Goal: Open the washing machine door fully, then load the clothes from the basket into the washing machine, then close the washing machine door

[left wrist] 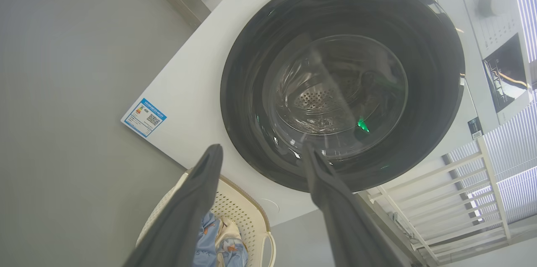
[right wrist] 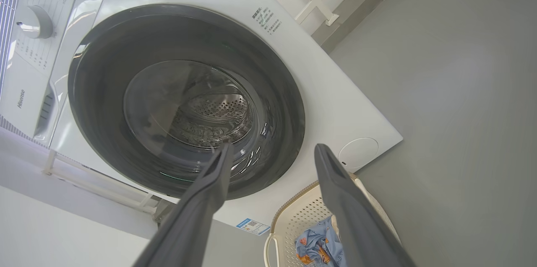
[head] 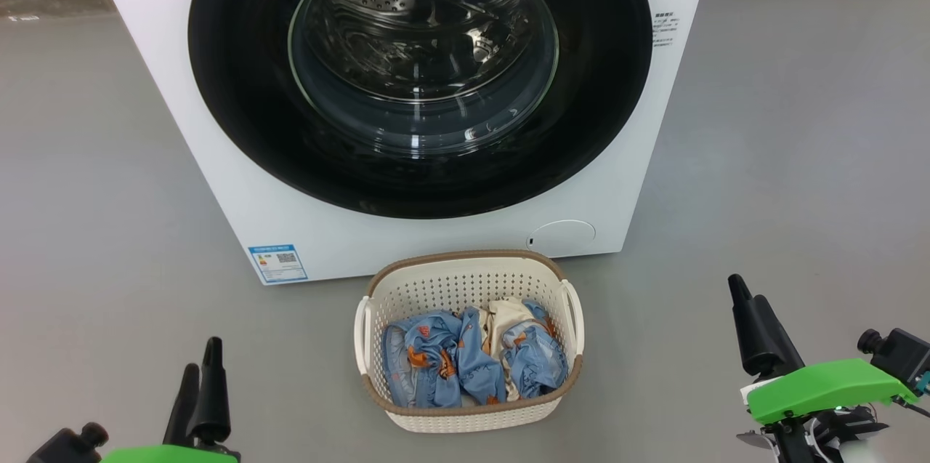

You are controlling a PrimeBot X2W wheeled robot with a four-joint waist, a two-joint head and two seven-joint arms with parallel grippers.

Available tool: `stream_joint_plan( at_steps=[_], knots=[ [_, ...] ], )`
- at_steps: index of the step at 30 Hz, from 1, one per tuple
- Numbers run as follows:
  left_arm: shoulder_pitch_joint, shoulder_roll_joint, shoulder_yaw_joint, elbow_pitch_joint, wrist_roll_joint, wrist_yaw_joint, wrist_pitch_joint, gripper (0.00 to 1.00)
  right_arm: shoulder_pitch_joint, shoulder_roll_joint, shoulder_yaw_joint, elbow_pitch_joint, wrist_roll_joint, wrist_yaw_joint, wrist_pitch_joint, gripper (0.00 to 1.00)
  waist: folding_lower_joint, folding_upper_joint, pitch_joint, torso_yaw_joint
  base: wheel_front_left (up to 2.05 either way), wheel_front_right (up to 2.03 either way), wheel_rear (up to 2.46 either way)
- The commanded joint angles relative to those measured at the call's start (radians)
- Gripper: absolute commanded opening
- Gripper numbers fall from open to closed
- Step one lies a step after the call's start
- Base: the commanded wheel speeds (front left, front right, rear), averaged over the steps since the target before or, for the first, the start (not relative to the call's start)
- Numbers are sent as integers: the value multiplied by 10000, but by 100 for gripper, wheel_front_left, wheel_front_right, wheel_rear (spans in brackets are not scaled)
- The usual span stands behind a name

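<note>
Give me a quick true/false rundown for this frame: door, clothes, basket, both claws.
1. The washing machine door is shut against the washing machine. True.
2. The clothes lie in the basket. True.
3. The basket stands off to the left of the washing machine. False: it sits on the floor right in front of it, below the door.
4. The left claw and the right claw are both open. True.
5. The right claw grips a garment. False: it holds nothing; all the clothes are in the basket.
</note>
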Motion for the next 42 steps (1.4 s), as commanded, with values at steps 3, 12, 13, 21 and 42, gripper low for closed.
stream_joint_plan(
  at_steps=[3,12,13,21,42],
  knots=[
    [-494,149,135,-108,490,-37,-177,100,-584,-98,195,-190,-628,30,-201,100,0,-1,-4,-7,0,0,0],
    [-629,151,150,29,1603,-44,-448,100,-764,-37,235,120,-2161,35,-468,100,0,-1,-46,-14,0,0,0],
    [-639,151,148,30,1717,-45,-477,100,-786,-37,248,141,-2298,35,-496,100,0,-1,-52,-11,0,0,0],
    [-691,176,111,23,2584,-51,-718,100,-963,-117,516,455,-3182,39,-734,100,0,-1,-114,37,0,0,0],
    [-883,338,126,12,4721,-65,-1349,100,-1416,-299,906,787,-5486,49,-1355,100,0,-1,-153,57,0,0,0]
  ],
)
